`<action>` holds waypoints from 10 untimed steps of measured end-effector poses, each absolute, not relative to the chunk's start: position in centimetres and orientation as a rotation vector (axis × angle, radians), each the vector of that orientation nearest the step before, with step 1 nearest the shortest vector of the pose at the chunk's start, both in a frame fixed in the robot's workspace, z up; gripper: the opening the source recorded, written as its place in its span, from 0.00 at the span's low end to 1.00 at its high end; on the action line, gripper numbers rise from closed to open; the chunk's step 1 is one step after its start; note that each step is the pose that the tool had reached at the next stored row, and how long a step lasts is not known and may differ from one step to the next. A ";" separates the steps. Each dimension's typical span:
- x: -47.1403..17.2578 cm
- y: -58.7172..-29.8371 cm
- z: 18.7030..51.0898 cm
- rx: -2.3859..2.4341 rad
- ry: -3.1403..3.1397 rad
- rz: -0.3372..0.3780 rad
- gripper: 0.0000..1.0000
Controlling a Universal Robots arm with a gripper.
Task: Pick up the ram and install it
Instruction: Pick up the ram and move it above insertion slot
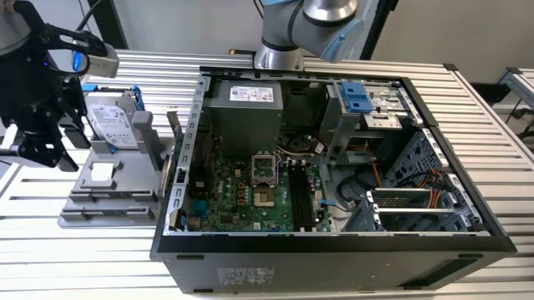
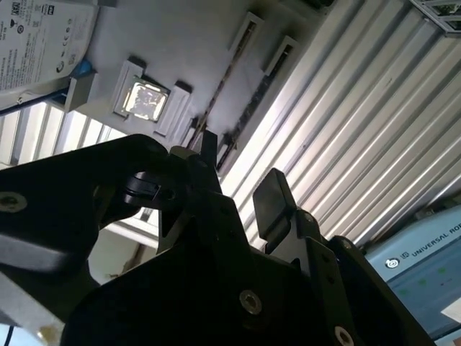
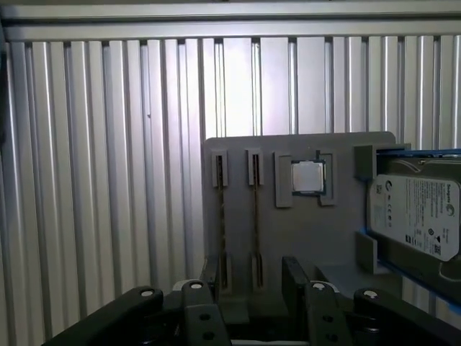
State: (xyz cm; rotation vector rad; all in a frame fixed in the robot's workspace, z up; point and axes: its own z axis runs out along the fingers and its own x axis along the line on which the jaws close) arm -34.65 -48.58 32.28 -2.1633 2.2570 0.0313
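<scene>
The end effector (image 1: 46, 150) hangs over the exterior view's left part of the ridged metal tabletop (image 1: 75, 262), well apart from the open computer case (image 1: 334, 259) on its far side. Its two fingers (image 3: 295, 277) are spread apart and released, with nothing between them; both wrist views show the bare gap.

Just below and ahead of the fingertips sits a grey holder (image 3: 302, 238). The ram (image 3: 255, 216) stands on edge in one of the holder's two narrow slots, a thin dark stick running straight away from the end effector and roughly in line with the gap between the fingers. It is not touched by either finger. A second stick (image 3: 221, 216) stands in the neighbouring slot, parallel to the first and close beside it.

Further along the holder from the end effector, a square silver processor chip (image 3: 308, 176) lies flat in its own recess. Beyond that, a hard drive (image 3: 414, 216) with a blue frame rests at the holder's far side.

In the second wrist view the same two sticks show as thin lines past the fingertips (image 2: 270, 202).

Inside the case, the green motherboard (image 1: 250, 194) lies flat with its long black memory slots (image 1: 304, 194), far from the end effector.
</scene>
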 end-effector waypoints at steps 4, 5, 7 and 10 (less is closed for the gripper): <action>-34.6 -48.6 31.7 -2.171 2.250 0.031 1.00; -34.7 -48.6 31.6 -2.176 2.245 0.031 1.00; -34.7 -48.6 31.3 -2.189 2.233 0.032 1.00; -34.7 -48.6 31.0 -2.197 2.225 0.032 1.00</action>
